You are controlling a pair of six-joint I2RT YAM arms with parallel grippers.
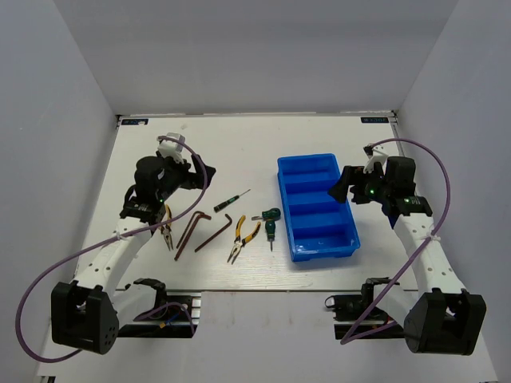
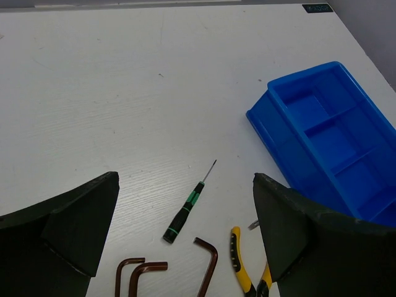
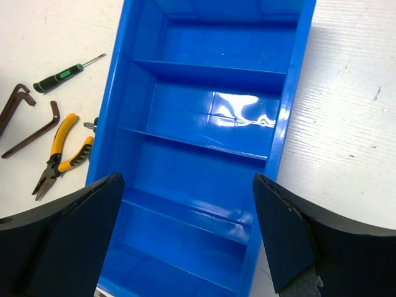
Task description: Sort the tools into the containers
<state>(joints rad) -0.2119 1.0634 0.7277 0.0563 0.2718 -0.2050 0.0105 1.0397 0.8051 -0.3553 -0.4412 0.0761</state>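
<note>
The blue four-compartment tray [image 1: 317, 209] lies right of centre and is empty. Left of it on the table lie a thin screwdriver [image 1: 231, 201], three brown hex keys, two of them nested [image 1: 190, 231] and one apart [image 1: 214, 236], yellow-handled pliers [image 1: 243, 238], two stubby green-black tools [image 1: 270, 220], and second pliers [image 1: 168, 231] beside my left arm. My left gripper [image 1: 198, 172] is open and empty above the table behind the screwdriver [image 2: 189, 207]. My right gripper [image 1: 342, 187] is open and empty over the tray [image 3: 291, 105].
White walls close in the table on the left, back and right. The left wrist view shows the hex keys [image 2: 207, 263], pliers [image 2: 241, 269] and tray corner [image 2: 322, 124]. The right wrist view shows pliers [image 3: 59, 154] and the screwdriver [image 3: 62, 75] left of the tray.
</note>
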